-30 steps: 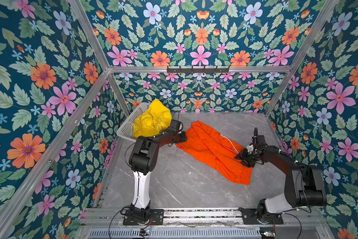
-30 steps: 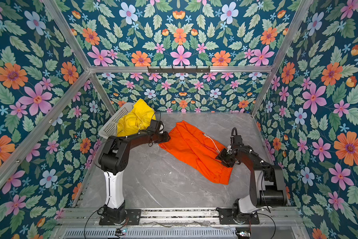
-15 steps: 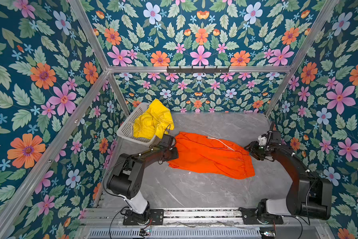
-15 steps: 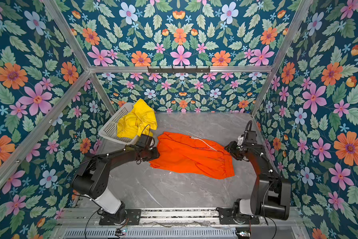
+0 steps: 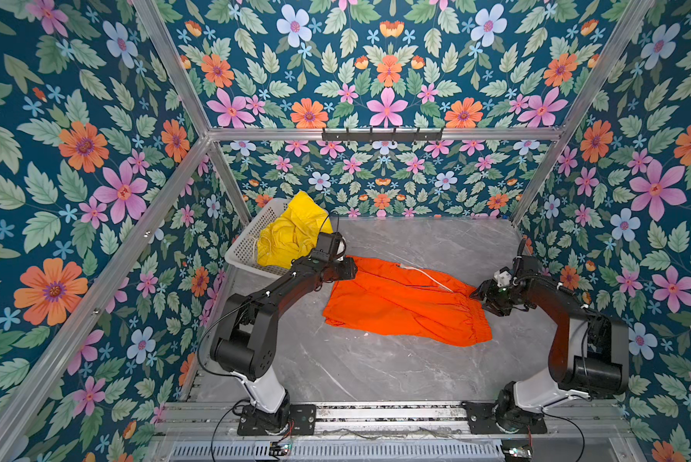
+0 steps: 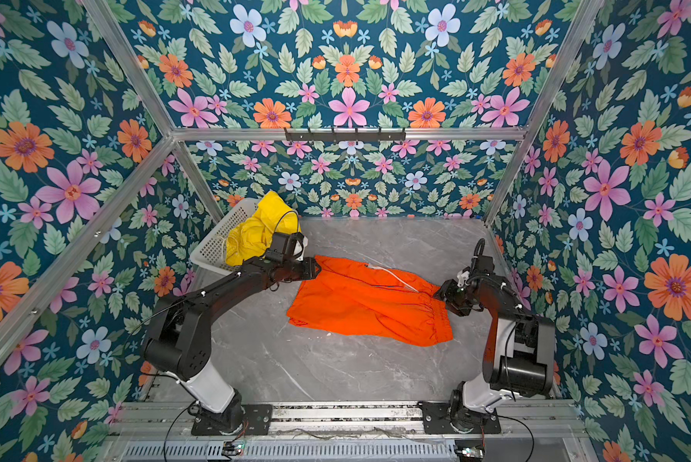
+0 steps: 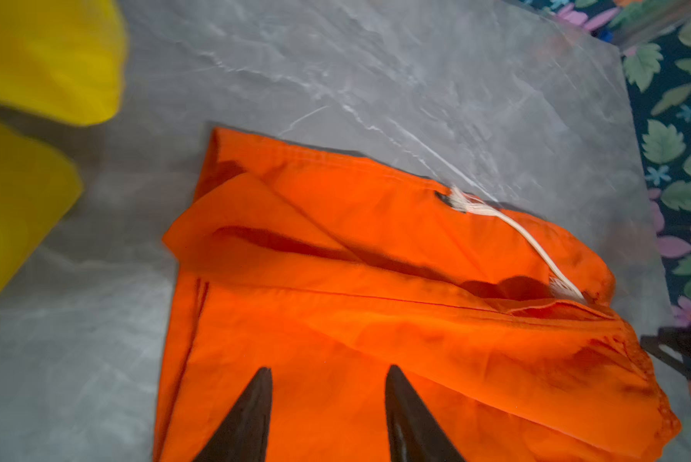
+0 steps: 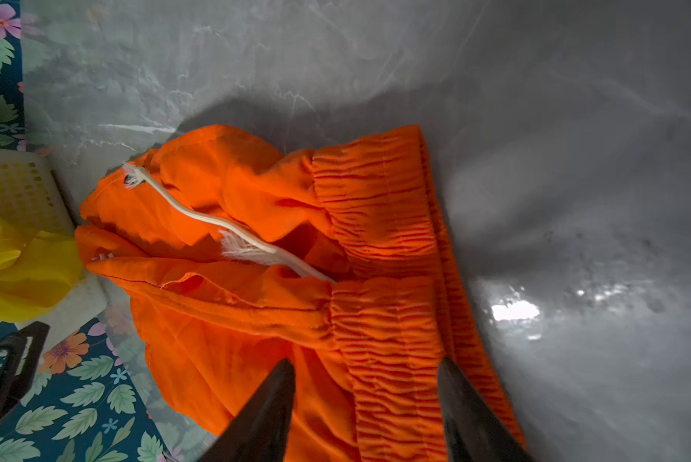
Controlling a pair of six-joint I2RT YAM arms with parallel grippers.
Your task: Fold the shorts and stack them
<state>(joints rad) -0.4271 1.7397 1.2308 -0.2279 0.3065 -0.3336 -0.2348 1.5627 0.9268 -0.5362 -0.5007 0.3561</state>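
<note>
The orange shorts (image 5: 404, 308) (image 6: 368, 304) lie flat across the middle of the grey table, with the gathered waistband (image 8: 384, 224) at the right end and a pale drawstring (image 7: 523, 236) on top. My left gripper (image 5: 352, 270) (image 7: 328, 368) hovers over the left end of the orange shorts, open, with nothing between its fingers. My right gripper (image 5: 478, 298) (image 8: 366, 362) is open over the waistband end, its jaws standing on either side of the elastic without pinching it. The yellow shorts (image 5: 292, 236) (image 6: 256, 236) sit crumpled in the basket.
A white perforated basket (image 5: 248, 244) (image 6: 212, 248) stands tilted in the back left corner, close behind my left wrist. Floral walls enclose the table on three sides. Bare grey tabletop (image 5: 376, 368) stretches in front of the orange shorts.
The orange shorts have swung from a diagonal to lying across the table and settled flat. Both grippers have opened wider and let go of the fabric ends.
</note>
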